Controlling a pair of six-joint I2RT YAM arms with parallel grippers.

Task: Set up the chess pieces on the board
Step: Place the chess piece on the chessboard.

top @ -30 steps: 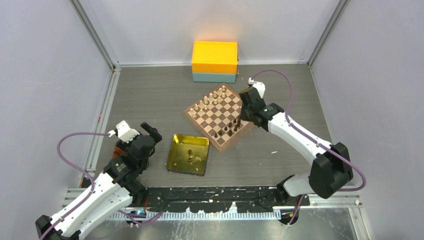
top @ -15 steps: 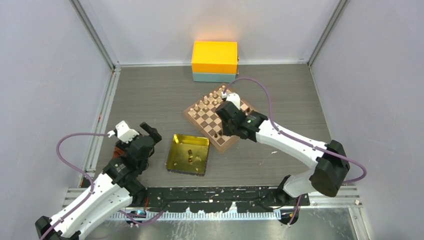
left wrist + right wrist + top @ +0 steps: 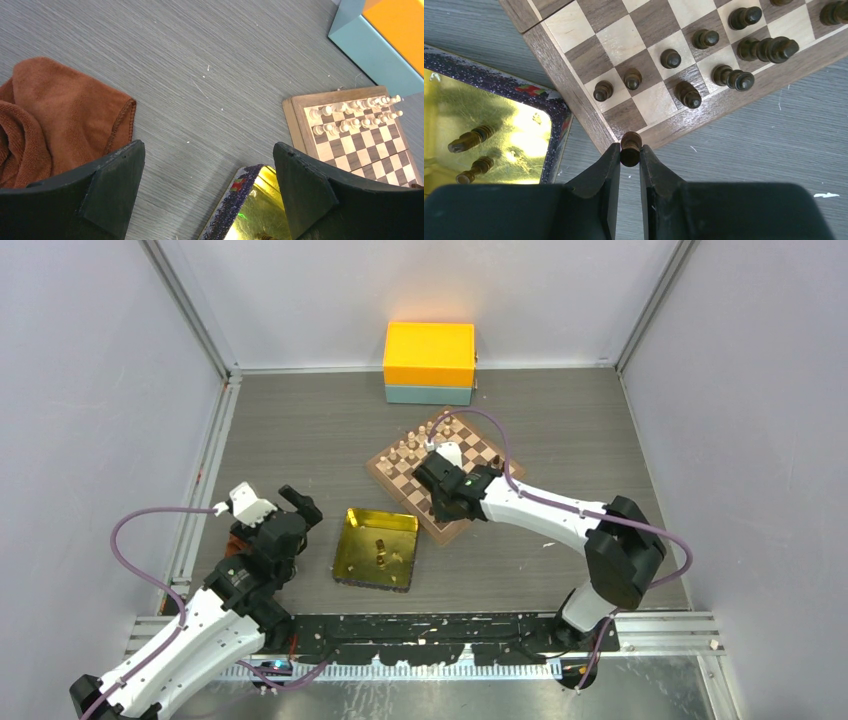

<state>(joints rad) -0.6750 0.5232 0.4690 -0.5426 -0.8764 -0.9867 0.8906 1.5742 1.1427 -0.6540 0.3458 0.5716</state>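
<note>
The board (image 3: 408,480) lies at mid-table, turned like a diamond. Several dark chess pieces (image 3: 688,95) stand on its near rows in the right wrist view. My right gripper (image 3: 629,152) is shut on one dark chess piece (image 3: 630,148), pinched at the fingertips just above the board's near corner (image 3: 610,135). In the top view that gripper (image 3: 440,502) hangs over the board's near-left side. Two more dark pieces (image 3: 471,138) lie in the gold tray (image 3: 499,117). My left gripper (image 3: 207,165) is open and empty, low over the table left of the tray.
Pale pieces (image 3: 350,112) fill the board's far rows. A brown cloth (image 3: 55,115) lies beside my left finger. The gold tray (image 3: 350,560) sits just left of the board. An orange and teal box (image 3: 430,362) stands against the back wall.
My right arm has moved a short way from over the board's right half to its near corner, beside the tray. The left arm has stayed where it was.
</note>
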